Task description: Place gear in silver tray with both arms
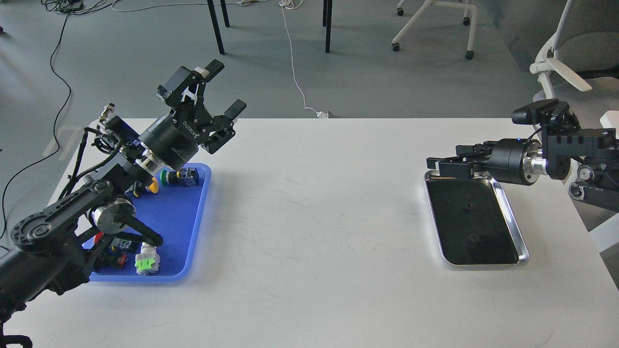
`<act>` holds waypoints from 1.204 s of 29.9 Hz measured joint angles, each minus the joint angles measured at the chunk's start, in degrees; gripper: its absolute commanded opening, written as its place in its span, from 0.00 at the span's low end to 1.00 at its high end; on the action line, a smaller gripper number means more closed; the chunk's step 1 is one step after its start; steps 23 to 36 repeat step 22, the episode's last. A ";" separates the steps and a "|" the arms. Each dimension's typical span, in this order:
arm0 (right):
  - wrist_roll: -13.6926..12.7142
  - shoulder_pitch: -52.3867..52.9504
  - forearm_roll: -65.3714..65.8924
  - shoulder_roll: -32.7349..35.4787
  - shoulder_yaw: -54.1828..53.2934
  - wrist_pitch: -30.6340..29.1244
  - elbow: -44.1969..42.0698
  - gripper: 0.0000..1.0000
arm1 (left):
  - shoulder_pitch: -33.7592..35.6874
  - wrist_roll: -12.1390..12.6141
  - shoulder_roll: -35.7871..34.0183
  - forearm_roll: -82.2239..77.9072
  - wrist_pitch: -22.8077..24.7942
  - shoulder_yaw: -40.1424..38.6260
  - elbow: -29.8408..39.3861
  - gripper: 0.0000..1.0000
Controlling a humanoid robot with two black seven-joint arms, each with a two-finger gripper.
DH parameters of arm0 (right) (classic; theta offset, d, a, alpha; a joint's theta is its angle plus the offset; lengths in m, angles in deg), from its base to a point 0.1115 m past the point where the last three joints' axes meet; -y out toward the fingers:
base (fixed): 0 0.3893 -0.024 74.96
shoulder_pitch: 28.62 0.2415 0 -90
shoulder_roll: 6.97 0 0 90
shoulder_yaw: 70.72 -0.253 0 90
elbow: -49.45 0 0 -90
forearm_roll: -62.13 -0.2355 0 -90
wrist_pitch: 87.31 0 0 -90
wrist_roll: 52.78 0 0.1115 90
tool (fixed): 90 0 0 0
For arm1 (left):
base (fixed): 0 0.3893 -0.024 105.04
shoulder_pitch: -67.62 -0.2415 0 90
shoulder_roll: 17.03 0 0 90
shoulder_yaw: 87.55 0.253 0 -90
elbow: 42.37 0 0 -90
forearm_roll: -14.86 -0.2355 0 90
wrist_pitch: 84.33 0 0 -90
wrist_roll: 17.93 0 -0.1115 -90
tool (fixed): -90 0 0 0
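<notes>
Left arm (72,217) over blue tray (193,227), jaws apart.

We are reading one word only: white lettering, apparently "ROBOTIQ", is showing upside down on the black body of our left gripper (220,87), which is held up past the blue tray's far right corner. Smaller white print is sitting just below it on the wrist, too small to read.

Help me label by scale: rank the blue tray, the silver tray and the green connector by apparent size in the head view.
1. blue tray, though the left arm hides part of it.
2. silver tray, clearly smaller in view.
3. green connector, by far the smallest.
</notes>
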 measured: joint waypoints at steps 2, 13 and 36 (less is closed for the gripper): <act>0.00 -2.75 -9.38 -0.21 -4.81 -1.06 -0.08 0.99 | -0.18 0.00 0.08 0.00 -0.76 0.00 0.00 0.98; 0.00 -19.18 -47.82 -4.36 -31.14 -8.47 -1.99 0.99 | -2.10 0.00 0.55 0.04 -7.79 -1.30 -0.01 0.98; 0.02 -31.37 -51.99 -15.07 -52.36 -8.21 -9.87 0.99 | -6.24 0.00 3.01 0.70 -7.46 -5.97 -1.21 0.98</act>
